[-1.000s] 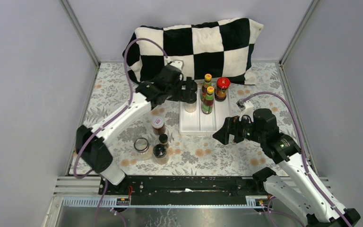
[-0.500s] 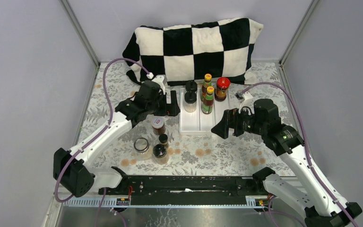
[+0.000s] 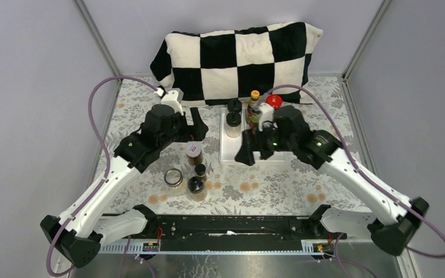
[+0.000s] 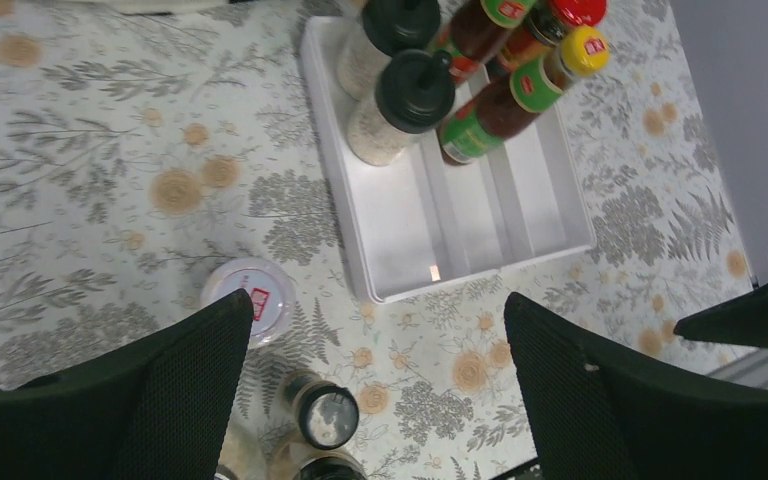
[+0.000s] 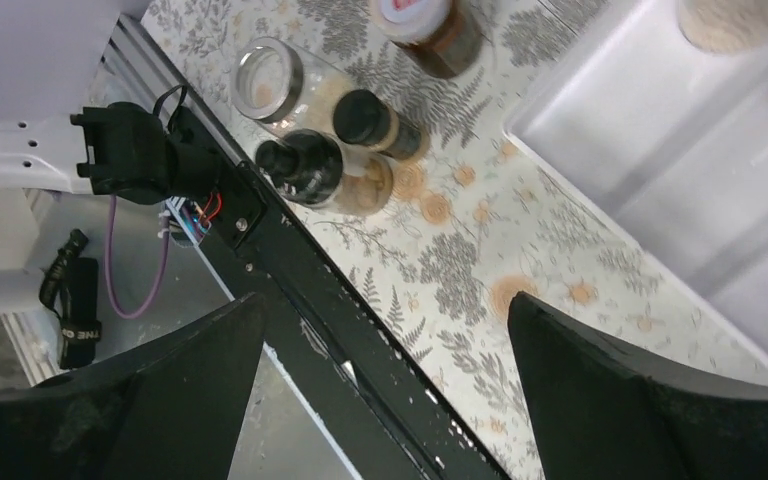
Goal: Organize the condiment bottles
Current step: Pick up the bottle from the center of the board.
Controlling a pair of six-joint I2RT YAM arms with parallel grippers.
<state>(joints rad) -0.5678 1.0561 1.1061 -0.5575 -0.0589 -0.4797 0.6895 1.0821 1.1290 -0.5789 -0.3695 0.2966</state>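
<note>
The white tray (image 3: pixel 232 155) holds two black-capped spice jars (image 3: pixel 233 121), a yellow-capped sauce bottle (image 3: pixel 255 96) and a red-lidded jar (image 3: pixel 274 100); my right arm partly hides a second yellow-capped bottle (image 4: pixel 578 52). On the table to its left stand a brown jar with a white lid (image 3: pixel 194 152), a small black-capped jar (image 3: pixel 200 170), a larger black-capped jar (image 3: pixel 196 185) and a squat clear glass jar (image 3: pixel 174 178). My left gripper (image 3: pixel 201 128) is open and empty above the white-lidded jar (image 4: pixel 250 297). My right gripper (image 3: pixel 248 149) is open and empty over the tray's front left corner.
A black-and-white checked cushion (image 3: pixel 240 55) lies against the back wall behind the tray. A black rail (image 5: pixel 360 340) runs along the table's near edge. Grey walls close in both sides. The tray's front half (image 4: pixel 470 225) holds nothing.
My left gripper drew back left and nearer. My right arm swung left and forward over the tray's front.
</note>
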